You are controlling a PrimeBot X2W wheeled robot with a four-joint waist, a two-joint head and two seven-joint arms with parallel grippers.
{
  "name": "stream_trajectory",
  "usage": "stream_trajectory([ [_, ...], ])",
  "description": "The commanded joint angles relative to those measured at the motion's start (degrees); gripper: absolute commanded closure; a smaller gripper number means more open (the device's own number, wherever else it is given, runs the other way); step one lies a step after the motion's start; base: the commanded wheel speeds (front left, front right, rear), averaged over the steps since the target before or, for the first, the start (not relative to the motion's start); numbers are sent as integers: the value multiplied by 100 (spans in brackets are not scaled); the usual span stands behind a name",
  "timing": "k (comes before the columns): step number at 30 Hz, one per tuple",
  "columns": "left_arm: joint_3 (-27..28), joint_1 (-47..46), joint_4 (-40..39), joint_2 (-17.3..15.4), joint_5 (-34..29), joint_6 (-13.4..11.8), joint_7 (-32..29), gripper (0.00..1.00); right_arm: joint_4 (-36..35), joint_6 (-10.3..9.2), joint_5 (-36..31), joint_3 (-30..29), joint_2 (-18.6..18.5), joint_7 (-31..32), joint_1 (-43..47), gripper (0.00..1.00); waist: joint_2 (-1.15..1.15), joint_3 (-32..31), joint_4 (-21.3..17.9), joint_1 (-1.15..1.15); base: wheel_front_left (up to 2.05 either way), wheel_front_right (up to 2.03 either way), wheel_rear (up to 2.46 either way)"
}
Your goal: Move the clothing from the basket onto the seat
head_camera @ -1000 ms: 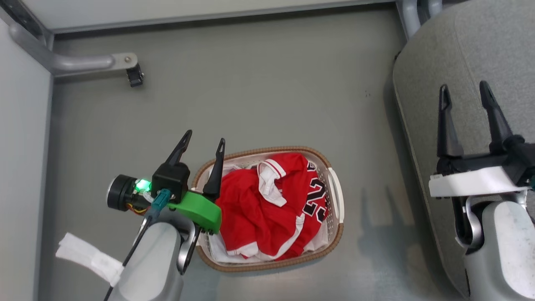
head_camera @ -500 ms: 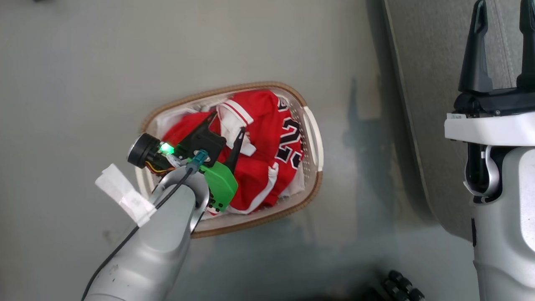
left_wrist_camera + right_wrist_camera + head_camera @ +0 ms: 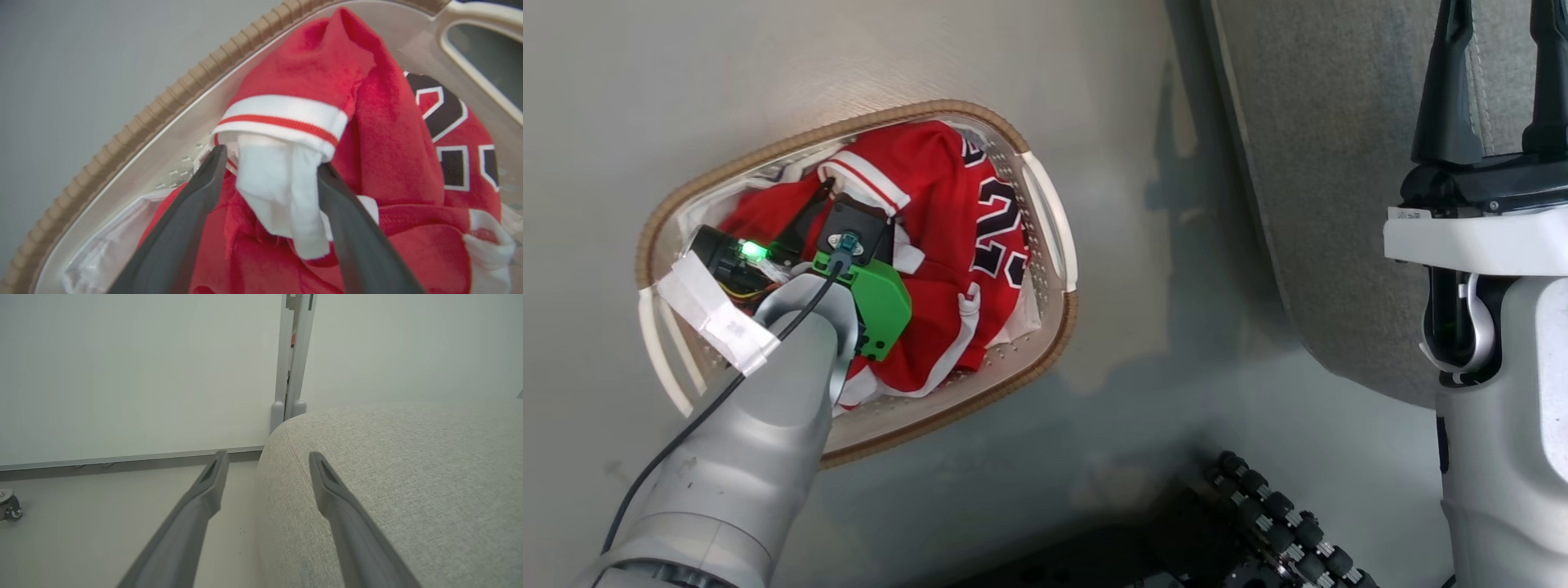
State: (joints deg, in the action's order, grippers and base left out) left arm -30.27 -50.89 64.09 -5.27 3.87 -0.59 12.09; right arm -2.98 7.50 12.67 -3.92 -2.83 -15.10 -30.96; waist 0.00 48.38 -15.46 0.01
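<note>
The basket point(image 3: 792, 147), white with a brown woven rim, stands on the grey floor at centre left of the head view. The clothing point(image 3: 939, 188) lies bunched inside it: red with white trim and black numerals. My left gripper point(image 3: 858, 208) reaches down into the basket. In the left wrist view it point(image 3: 269, 161) is open, its fingers straddling a white-trimmed fold of the clothing point(image 3: 367, 122) by the basket rim point(image 3: 163, 110). My right gripper point(image 3: 1494, 82) hangs open and empty above the grey seat point(image 3: 1323, 163); in its own wrist view the right gripper point(image 3: 267, 457) sits over the seat's rounded edge point(image 3: 408, 477).
A white liner sheet point(image 3: 102, 253) lies under the clothing. My base with black rollers point(image 3: 1258, 523) sits low on the floor between basket and seat. Behind the seat stand pale wall panels, a metal post point(image 3: 292, 355) and a caster point(image 3: 8, 506).
The head camera has tilted down, shifting the whole picture. My left gripper has gone from beside the basket's rim down into the basket, around a fold of clothing. Both grippers stay open.
</note>
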Motion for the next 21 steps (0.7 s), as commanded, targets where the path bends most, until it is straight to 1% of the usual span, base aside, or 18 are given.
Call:
stream_trajectory([
  [1, 7, -124, 84, -92, 15, -64, -4, 0, 13, -2, 68, 18, -11, -11, -33, 0, 0, 177, -182, -1, 0, 0, 0],
  [2, 3, -148, 164, -108, 23, -89, -24, 0, 19, -2, 71, 31, -11, -10, -28, 0, 0, 176, -187, -1, 0, 0, 0],
  [6, -19, -209, 360, -65, 86, -9, -26, 0, 40, -2, 102, 66, -12, -11, -9, 0, 0, 160, -181, -1, 0, 0, 0],
  [7, -11, -216, 377, -60, 109, -11, 6, 13, 46, -2, 98, 66, -12, -10, -9, 0, 0, 153, -175, -1, 0, 0, 0],
  [8, -4, -214, 382, -43, 140, -6, 45, 50, 54, -2, 96, 66, -12, -11, -10, 0, 0, 138, -165, -1, 0, 0, 0],
  [9, -7, -201, 380, -21, 156, 8, 82, 64, 62, -3, 91, 60, -13, -10, -7, 0, 0, 115, -154, -1, 0, 0, 0],
  [10, -11, -181, 370, 2, 163, 23, 123, 94, 75, -2, 80, 55, -12, -11, -2, 0, 0, 84, -140, -1, 0, 0, 0],
  [11, -19, -168, 345, 13, 162, 35, 158, 100, 83, -2, 64, 45, -13, -10, 6, 0, 0, 57, -124, -1, 0, 0, 0],
  [15, -44, -44, 175, 63, 247, 125, 271, 100, 142, -3, -19, 4, -12, -10, 69, 0, 0, -148, -7, -1, 0, 0, 0],
  [18, -55, 105, -34, 116, 316, 218, 312, 100, 228, -3, -92, -3, -13, -10, 145, 0, 0, -424, 125, -1, 0, 0, 0],
  [21, -57, 261, -436, 150, 389, 272, 311, 100, 317, -3, -193, -29, -15, -11, 278, 0, 0, -772, 297, -1, 0, 0, 0],
])
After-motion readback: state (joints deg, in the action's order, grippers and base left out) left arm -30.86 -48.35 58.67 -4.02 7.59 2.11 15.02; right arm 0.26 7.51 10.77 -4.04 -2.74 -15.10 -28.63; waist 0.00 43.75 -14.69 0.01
